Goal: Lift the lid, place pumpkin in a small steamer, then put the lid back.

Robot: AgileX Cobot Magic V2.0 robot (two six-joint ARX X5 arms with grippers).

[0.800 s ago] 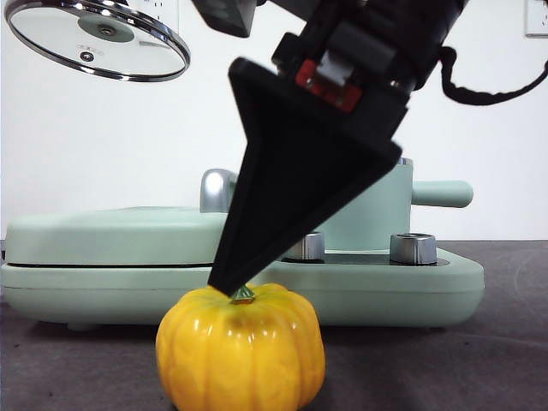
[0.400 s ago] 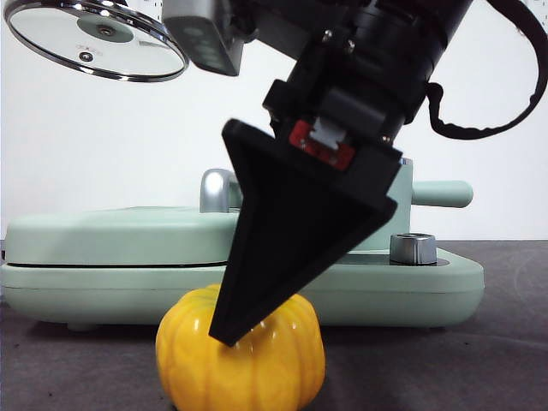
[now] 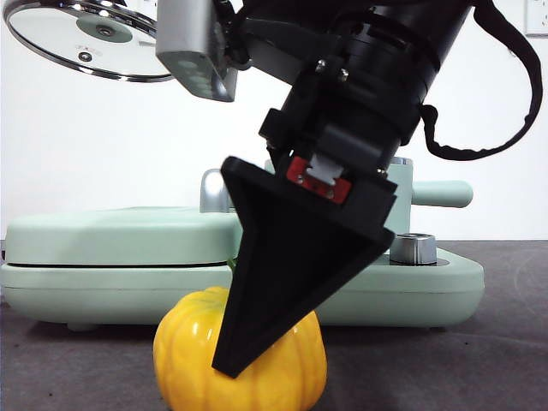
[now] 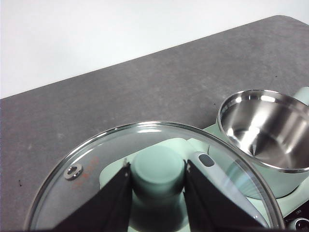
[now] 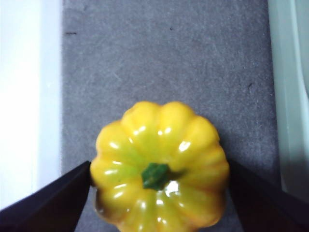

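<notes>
Right gripper straddling the pumpkin on the table; left gripper holding the lid aloft.

Right gripper [image 5: 157,193]: arm slants down steeply from above, black jaws spread wide, one on each side of the small glossy yellow-orange ribbed pumpkin [image 5: 159,164]; green stem midway between them. Both jaw tips sit right at the pumpkin's flanks; contact not certain. In the front view one jaw covers the pumpkin's [image 3: 184,360] middle, tip low on its body. Pumpkin rests on the dark grey table [image 5: 159,58].
Left gripper [image 4: 158,193]: raised high, jaws pinched on the mint-green knob of the round clear glass lid with steel rim [image 4: 91,159].
Mint-green cylindrical small steamer [image 4: 265,128]: open, steel interior bare, below and to one side of the held lid.
</notes>
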